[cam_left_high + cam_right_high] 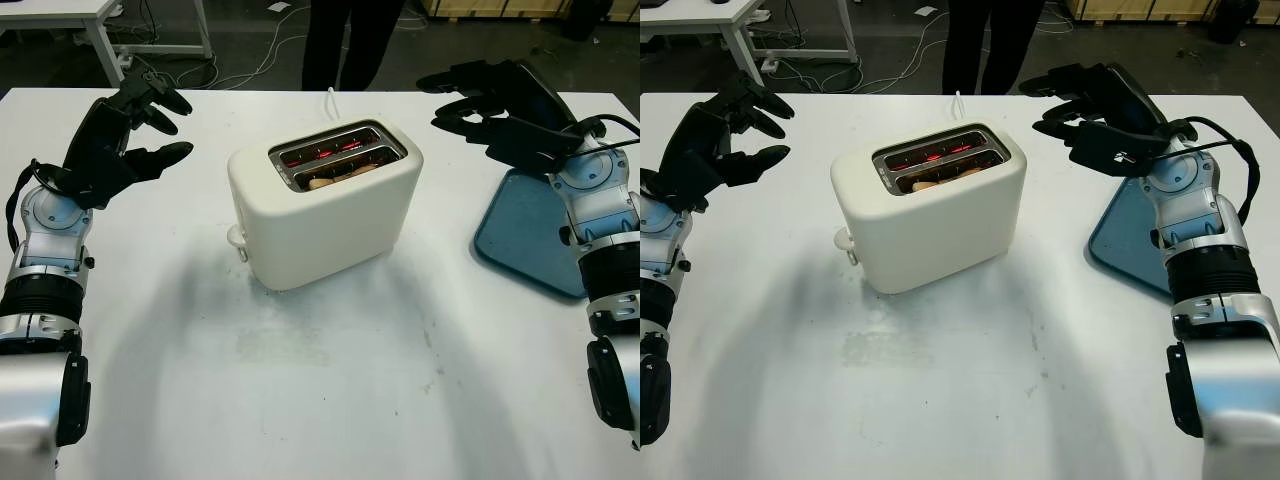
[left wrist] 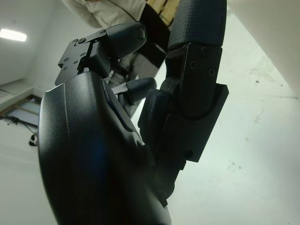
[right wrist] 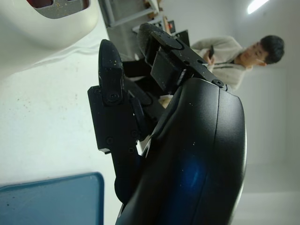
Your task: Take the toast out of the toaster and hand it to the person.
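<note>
While both hands hover above the tabletop [image 1: 330, 400], the toast [image 1: 340, 175] sits down in the front slot of the cream toaster [image 1: 325, 205], mid-table; heating elements glow red in both slots. Left hand [image 1: 125, 140] is raised off to the toaster's left, well apart from it, released and holding nothing. Right hand [image 1: 1095, 115] is raised to the toaster's right, near its back corner but not touching, also released and empty. Blue tray [image 1: 525, 235] lies flat on the tabletop under and behind the right forearm. White cord runs off the toaster's back toward the far edge. Person [image 1: 350, 40] stands at the far side of the tabletop, dark trousers visible; the right wrist view shows them in a light top.
</note>
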Robot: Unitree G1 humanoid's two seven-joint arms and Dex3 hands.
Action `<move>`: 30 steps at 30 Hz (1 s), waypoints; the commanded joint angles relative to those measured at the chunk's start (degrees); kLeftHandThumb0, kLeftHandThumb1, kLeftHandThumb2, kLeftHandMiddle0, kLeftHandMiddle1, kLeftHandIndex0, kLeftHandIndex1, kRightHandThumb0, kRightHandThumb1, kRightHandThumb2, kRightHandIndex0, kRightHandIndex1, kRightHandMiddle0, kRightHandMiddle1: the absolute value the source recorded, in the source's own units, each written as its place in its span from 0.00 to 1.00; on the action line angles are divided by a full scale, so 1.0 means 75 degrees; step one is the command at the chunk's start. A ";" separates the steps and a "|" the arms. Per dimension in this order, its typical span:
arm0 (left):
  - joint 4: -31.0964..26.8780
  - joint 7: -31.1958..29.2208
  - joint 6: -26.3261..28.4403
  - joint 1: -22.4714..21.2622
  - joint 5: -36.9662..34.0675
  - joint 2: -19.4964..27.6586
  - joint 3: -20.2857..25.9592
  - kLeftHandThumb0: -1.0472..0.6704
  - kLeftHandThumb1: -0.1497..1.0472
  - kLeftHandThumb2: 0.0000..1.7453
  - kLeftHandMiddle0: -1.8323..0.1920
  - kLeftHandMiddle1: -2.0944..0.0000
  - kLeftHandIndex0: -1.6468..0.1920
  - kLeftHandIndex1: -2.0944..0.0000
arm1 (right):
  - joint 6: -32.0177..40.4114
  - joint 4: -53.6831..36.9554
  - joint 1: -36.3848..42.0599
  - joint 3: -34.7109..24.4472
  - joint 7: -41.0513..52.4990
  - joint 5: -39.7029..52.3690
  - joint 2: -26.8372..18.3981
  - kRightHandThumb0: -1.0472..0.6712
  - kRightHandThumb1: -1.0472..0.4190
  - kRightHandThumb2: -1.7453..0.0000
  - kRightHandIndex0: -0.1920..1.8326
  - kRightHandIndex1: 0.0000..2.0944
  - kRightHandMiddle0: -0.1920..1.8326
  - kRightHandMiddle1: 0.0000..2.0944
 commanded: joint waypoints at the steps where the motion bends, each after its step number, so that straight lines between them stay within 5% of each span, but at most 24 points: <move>1: -0.0001 -0.0008 -0.0021 -0.0119 -0.0038 -0.0004 0.0017 0.00 0.89 0.14 0.87 0.22 0.83 0.29 | -0.0086 0.0007 -0.0063 -0.0037 0.0004 0.0047 -0.0030 0.38 0.09 0.86 0.56 0.00 0.47 0.00; 30: 0.0030 0.0078 -0.0152 -0.0117 0.0088 0.0045 -0.0028 0.00 0.89 0.16 0.88 0.22 0.84 0.29 | -0.0064 -0.0003 -0.0076 -0.0030 0.0034 0.0053 -0.0022 0.37 0.09 0.86 0.56 0.00 0.47 0.00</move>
